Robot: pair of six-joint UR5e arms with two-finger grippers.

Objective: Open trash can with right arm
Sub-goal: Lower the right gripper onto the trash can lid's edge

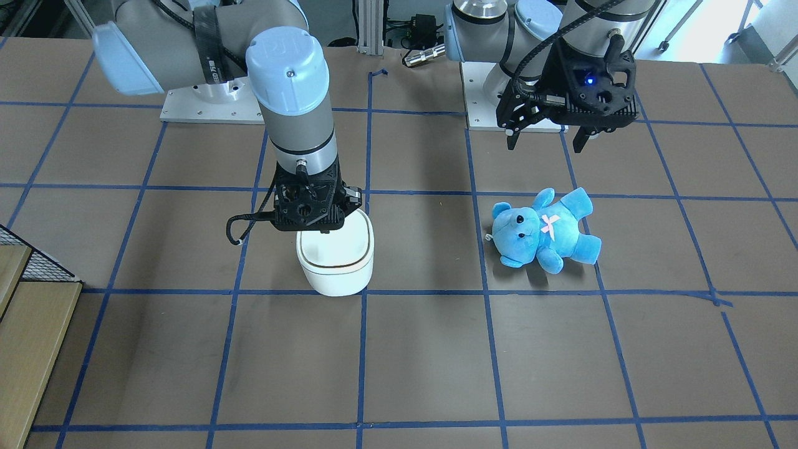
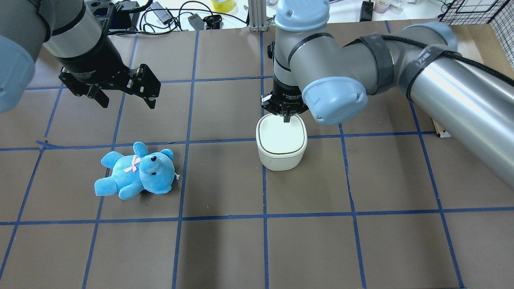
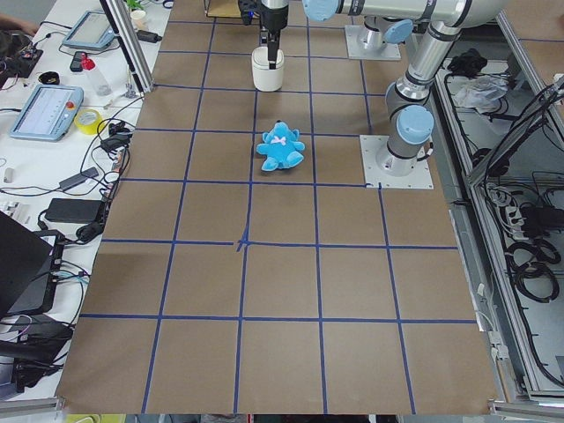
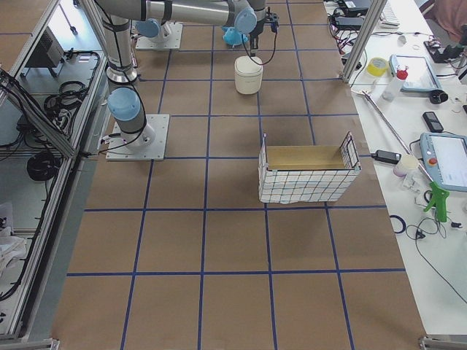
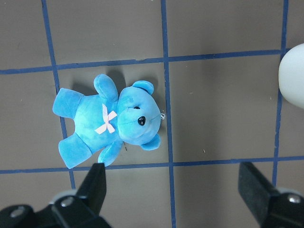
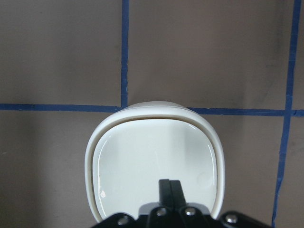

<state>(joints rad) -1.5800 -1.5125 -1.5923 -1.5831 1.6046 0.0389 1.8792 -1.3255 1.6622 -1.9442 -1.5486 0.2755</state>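
The white trash can [image 2: 281, 144] stands near the table's middle with its lid down; it also shows in the front view [image 1: 336, 259] and the right wrist view [image 6: 154, 161]. My right gripper [image 2: 287, 117] is shut, fingers pressed together, with its tip over the middle of the lid. Whether it touches the lid I cannot tell. My left gripper [image 2: 122, 98] is open and empty, held above the table behind the blue teddy bear [image 2: 136, 170].
The teddy bear [image 5: 109, 118] lies on its back to the left of the can. A wire basket [image 4: 308, 173] stands at the robot's right. Cables and devices lie along the far table edge [image 2: 180, 16].
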